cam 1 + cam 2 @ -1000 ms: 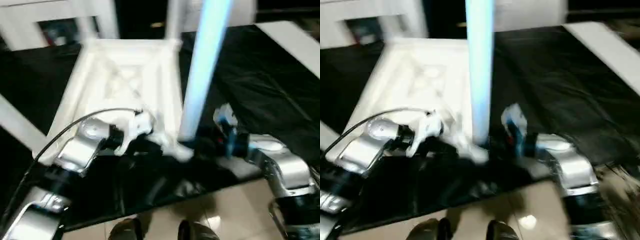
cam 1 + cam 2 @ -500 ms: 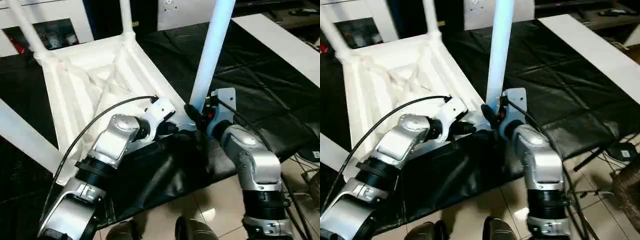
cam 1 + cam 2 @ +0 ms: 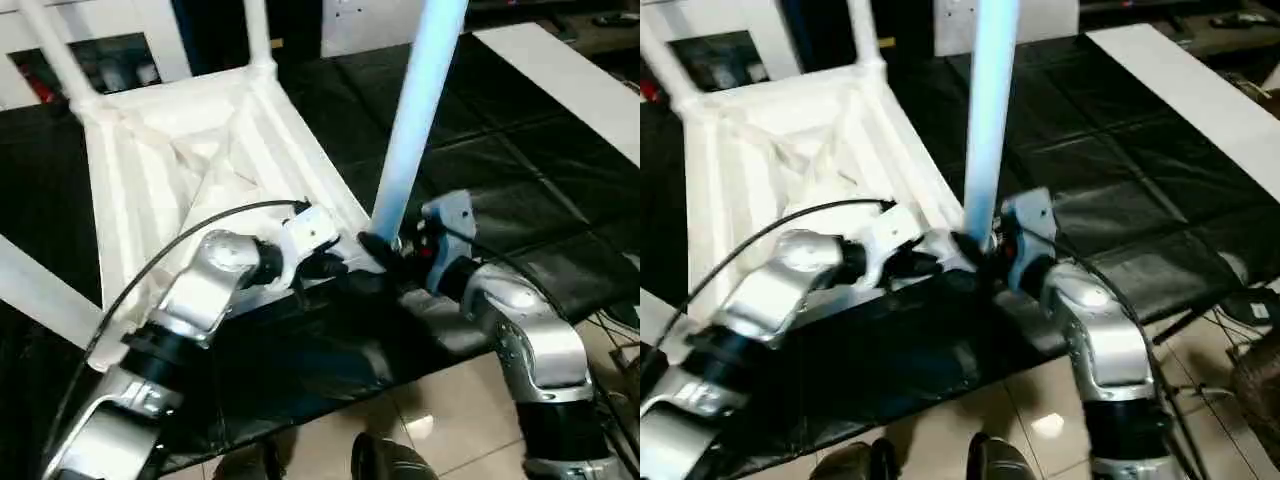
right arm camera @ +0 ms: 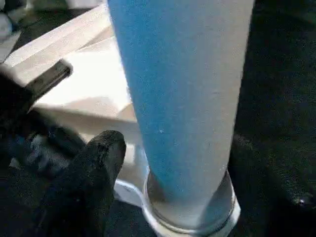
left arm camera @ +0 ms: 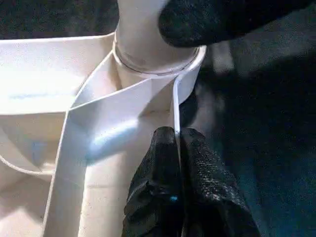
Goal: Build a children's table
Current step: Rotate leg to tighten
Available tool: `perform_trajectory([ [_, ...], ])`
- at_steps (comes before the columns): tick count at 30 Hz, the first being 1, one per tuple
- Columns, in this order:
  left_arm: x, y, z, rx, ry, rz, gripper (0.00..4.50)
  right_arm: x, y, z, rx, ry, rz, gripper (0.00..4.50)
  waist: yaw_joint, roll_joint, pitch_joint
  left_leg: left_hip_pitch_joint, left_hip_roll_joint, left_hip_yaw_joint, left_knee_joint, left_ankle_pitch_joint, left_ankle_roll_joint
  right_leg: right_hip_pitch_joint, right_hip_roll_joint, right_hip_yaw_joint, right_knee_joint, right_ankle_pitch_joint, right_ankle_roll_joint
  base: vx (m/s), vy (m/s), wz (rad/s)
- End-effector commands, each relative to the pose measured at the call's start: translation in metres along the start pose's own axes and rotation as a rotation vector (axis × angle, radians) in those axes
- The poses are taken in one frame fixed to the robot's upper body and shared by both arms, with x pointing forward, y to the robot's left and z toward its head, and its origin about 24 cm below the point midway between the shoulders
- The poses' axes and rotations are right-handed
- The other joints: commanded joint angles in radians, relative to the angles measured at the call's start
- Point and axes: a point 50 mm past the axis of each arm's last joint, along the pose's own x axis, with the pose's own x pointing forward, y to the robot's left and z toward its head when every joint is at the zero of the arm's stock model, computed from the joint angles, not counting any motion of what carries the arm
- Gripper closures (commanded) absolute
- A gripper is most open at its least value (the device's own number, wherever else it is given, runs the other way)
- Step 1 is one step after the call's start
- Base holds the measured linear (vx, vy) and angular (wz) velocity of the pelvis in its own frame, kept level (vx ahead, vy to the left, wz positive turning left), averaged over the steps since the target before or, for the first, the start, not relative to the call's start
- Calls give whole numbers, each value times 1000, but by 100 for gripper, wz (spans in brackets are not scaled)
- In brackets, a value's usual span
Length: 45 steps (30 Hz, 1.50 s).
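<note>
The children's table lies upside down on black cloth, its ribbed white top [image 3: 190, 160] facing up. A white leg [image 3: 415, 110] stands upright in the near right corner socket [image 5: 153, 64]. Two more legs [image 3: 257, 30] [image 3: 48, 45] rise from the far corners, and another leg [image 3: 40, 295] slants past the near left one. My left gripper [image 5: 176, 137] is shut on the top's thin rim wall just beside that socket. My right gripper [image 3: 385, 250] is open around the base of the upright leg. One of its fingers [image 4: 98, 163] stands a little clear of the leg.
Black cloth [image 3: 500, 150] covers the work surface and hangs over its near edge above a tiled floor. A white cabinet [image 3: 120, 35] stands behind the table top. A long white board [image 3: 560, 70] lies at the far right. My feet [image 3: 385, 465] show below.
The head views have shifted. My right gripper's fingers have parted from the leg's base and its forearm sits lower. My left gripper keeps its pinch on the rim.
</note>
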Motion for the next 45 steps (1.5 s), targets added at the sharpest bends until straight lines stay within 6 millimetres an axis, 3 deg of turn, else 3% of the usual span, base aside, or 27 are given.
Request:
perform_trajectory([
  [1,1,-10,-3,62,-15,-126,450,-3,0,5,-40,-21,128,73,6,2,-76,20,105,-51,-56,-106,115,56,-118,72,-60,-149,-235,0,0,0],
  [4,-9,-10,-6,66,-32,-206,450,-15,2,5,-54,30,333,38,16,2,-75,19,110,-50,-56,-90,135,60,-114,70,-51,-110,-249,0,0,0],
  [10,-20,-12,-13,84,24,-327,450,-23,0,1,-96,97,528,38,30,0,-77,19,111,-48,-53,-107,122,58,-121,68,-53,-164,-255,0,0,0],
  [16,-28,-12,-16,104,63,-423,450,-26,-3,2,-129,130,678,97,45,3,-80,22,113,-47,-50,-89,130,54,-119,68,-48,-147,-262,0,0,0],
  [18,-29,-13,-17,106,71,-443,450,-26,-2,2,-137,148,714,111,50,-1,-80,23,114,-46,-51,-82,130,54,-117,68,-47,-141,-263,0,0,0],
  [24,-28,-14,-16,115,70,-477,450,-20,-3,2,-147,149,768,161,51,1,-84,19,116,-48,-47,-71,131,54,-120,66,-41,-119,-277,0,0,0],
  [35,-28,-13,-17,121,74,-482,450,-16,3,1,-123,162,863,246,55,0,-83,20,116,-48,-48,-88,119,54,-121,67,-44,-143,-268,0,0,0],
  [43,-27,-11,-20,94,95,-445,450,-20,11,0,-67,149,873,257,59,-1,-84,19,117,-48,-46,-63,134,55,-119,67,-41,-123,-266,0,0,0],
  [45,-23,-7,-17,46,77,-360,450,-17,18,-1,-31,165,808,257,62,-1,-82,22,119,-49,-48,-73,127,52,-118,67,-44,-152,-258,0,0,0],
])
